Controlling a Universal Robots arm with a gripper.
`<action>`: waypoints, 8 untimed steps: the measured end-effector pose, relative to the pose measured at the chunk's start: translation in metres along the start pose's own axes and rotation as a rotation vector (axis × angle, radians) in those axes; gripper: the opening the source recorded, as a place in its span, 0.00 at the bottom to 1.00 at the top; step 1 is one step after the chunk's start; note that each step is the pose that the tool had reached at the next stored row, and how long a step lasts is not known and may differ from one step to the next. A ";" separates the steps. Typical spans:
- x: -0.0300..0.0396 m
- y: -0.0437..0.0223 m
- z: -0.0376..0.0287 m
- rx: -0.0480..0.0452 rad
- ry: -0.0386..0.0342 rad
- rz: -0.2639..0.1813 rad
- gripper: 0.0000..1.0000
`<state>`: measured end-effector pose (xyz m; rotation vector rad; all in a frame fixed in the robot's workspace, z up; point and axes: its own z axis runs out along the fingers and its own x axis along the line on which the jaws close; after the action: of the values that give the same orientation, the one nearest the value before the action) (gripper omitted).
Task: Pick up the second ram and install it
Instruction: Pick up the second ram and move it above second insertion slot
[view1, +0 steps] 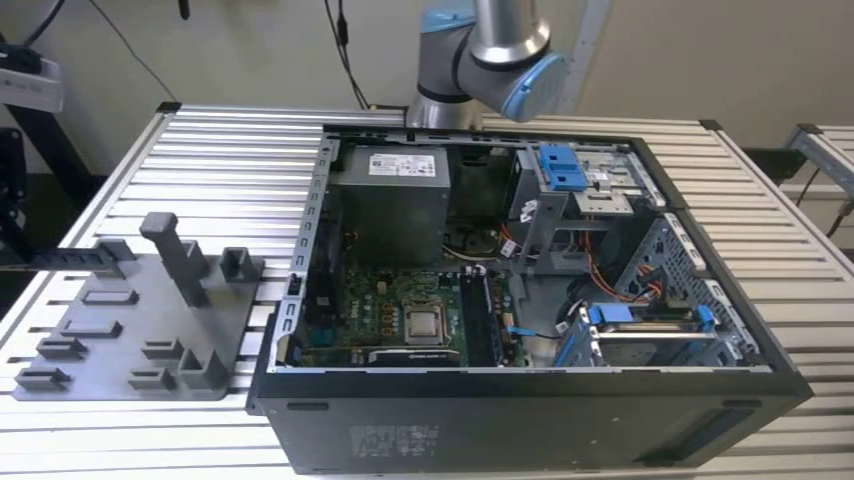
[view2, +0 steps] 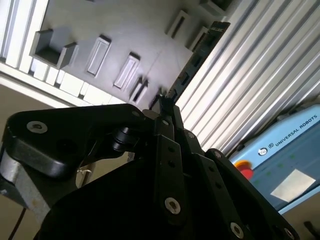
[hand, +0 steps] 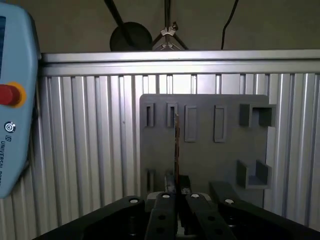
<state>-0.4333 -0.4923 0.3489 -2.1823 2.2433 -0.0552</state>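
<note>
Gripper (hand: 176, 194) was clamped on the ram (hand: 176, 145), which stood edge-on between the fingers and stuck out past the tips in both wrist views. Grey slotted fixture (hand: 210, 165) lay behind it on the slatted surface (hand: 90, 150). Open case (view1: 534, 405) sat just beside the fixture, on the exterior view's right.

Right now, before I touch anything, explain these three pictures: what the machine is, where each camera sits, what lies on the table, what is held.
This is one silver-and-blue robot arm with a black gripper. The exterior view, from a camera off the arm, shows a ribbed metal table carrying an open black computer case and a grey slotted holder plate. Both wrist views ride on the arm; there the gripper is shut on the second ram, a long, narrow, dark circuit-board stick.
</note>
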 end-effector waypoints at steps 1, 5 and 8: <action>0.0000 -0.0001 -0.0017 0.0000 0.0000 0.000 0.14; 0.0001 -0.0003 -0.0081 0.0000 0.0001 0.000 0.14; 0.0002 -0.0004 -0.0127 0.0000 0.0000 0.000 0.14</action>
<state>-0.4332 -0.4923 0.3616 -2.1823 2.2433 -0.0552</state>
